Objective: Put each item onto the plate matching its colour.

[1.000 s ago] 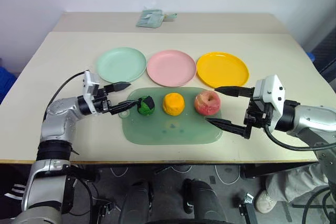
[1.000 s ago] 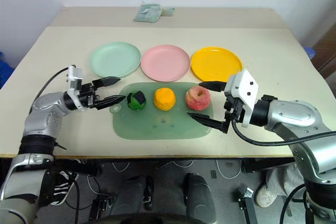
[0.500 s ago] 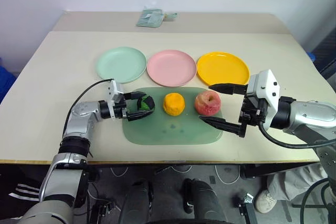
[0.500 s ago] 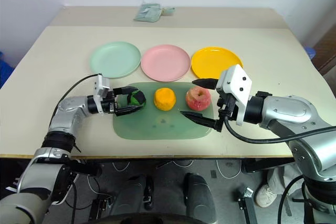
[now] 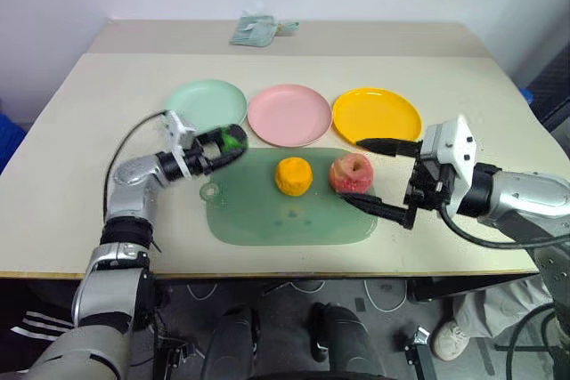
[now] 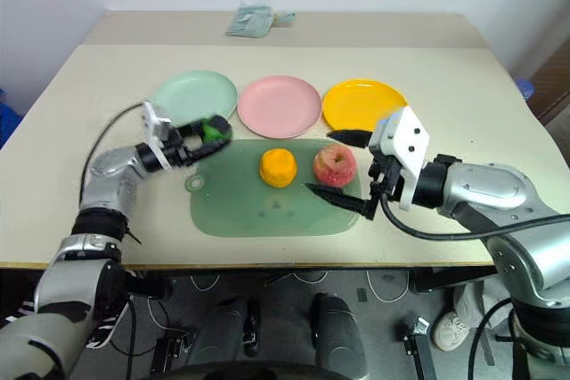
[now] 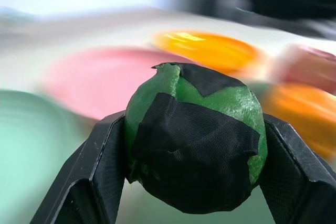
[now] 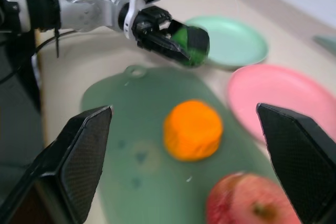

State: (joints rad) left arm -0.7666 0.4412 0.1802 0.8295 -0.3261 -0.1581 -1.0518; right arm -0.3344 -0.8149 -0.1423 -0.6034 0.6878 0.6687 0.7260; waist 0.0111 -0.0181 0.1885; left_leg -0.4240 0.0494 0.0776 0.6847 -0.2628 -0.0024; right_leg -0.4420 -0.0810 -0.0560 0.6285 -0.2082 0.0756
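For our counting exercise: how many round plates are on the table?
3, in a row behind the green mat: the mint green plate at the robot's left, the pink plate in the middle, the yellow plate at the right. None seems hidden.

Bright even light, soft shadows; wrist views blurred in the background
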